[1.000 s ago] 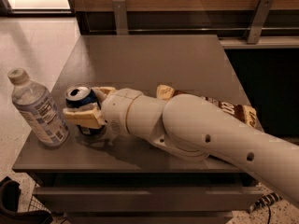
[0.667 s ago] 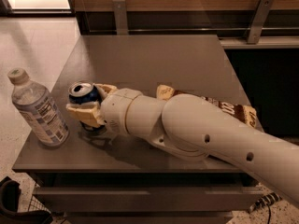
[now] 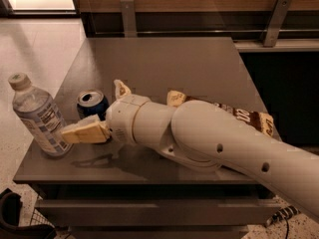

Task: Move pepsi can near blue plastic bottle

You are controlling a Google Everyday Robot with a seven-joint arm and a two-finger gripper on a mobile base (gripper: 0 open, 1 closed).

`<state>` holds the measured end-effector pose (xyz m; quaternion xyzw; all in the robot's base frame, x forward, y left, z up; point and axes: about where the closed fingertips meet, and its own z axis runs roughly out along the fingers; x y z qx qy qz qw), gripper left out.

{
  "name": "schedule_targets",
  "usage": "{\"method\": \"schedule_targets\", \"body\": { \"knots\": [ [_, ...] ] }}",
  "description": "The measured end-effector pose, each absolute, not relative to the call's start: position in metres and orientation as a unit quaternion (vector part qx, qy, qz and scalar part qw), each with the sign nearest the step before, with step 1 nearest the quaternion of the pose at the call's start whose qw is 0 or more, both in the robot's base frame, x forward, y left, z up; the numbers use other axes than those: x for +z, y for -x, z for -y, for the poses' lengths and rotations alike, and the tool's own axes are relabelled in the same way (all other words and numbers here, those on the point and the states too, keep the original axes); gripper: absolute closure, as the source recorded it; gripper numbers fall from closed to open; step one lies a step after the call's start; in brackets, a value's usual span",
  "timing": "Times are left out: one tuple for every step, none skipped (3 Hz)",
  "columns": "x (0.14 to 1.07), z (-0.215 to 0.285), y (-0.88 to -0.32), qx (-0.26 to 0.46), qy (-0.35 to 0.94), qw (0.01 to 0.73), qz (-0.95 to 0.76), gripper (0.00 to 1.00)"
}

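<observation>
While 1 pepsi can (image 3: 92, 103) stands near 1 blue plastic bottle (image 3: 37, 114), the tool (image 3: 94, 111), its 2 fingers (image 3: 84, 132) spread, flanks it.

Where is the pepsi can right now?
In the camera view, the pepsi can stands left on the table, right of the blue plastic bottle, with the gripper beside it.

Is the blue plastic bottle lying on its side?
No, the blue plastic bottle stands upright beside the pepsi can, where the end effector is.
</observation>
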<state>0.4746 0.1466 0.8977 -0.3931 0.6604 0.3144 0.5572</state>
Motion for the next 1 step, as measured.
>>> {"method": "schedule_targets", "body": {
  "knots": [
    [0.8978, -0.1466, -0.4746, 0.314, 0.393, 0.557, -0.66, 0.0]
  ]
}}
